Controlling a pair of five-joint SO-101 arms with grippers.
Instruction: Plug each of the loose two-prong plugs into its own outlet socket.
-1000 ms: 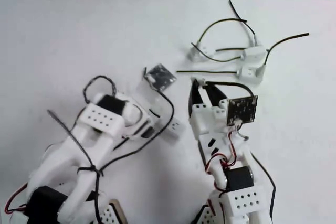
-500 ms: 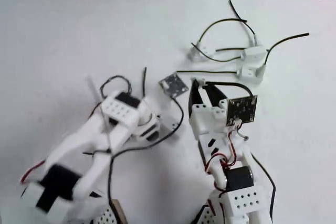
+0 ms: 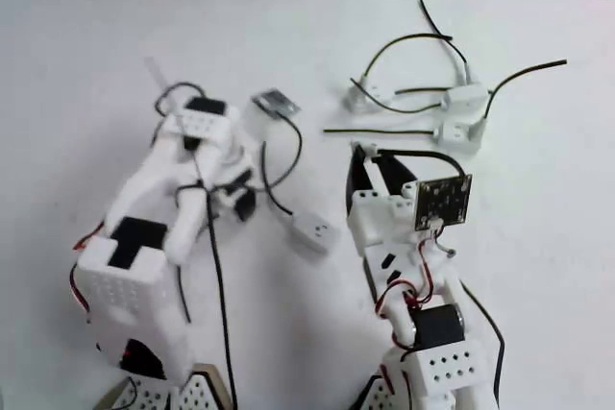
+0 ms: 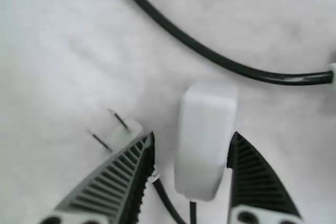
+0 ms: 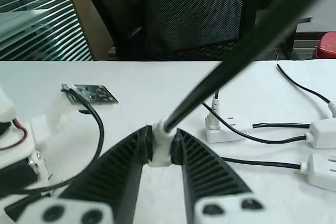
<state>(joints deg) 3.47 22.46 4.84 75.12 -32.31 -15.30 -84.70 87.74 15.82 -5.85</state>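
The outlet socket (image 4: 205, 140) is smooth white plastic. The plug (image 4: 122, 132) has thin metal prongs. The desk (image 4: 63, 51) looks matt.

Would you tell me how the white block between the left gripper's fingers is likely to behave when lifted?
The white block looks like smooth hard plastic, so it may slip against the ribbed fingers of the left gripper. It seems small and probably light. Its thin black cord looks floppy, so it will likely trail and tug the block sideways.
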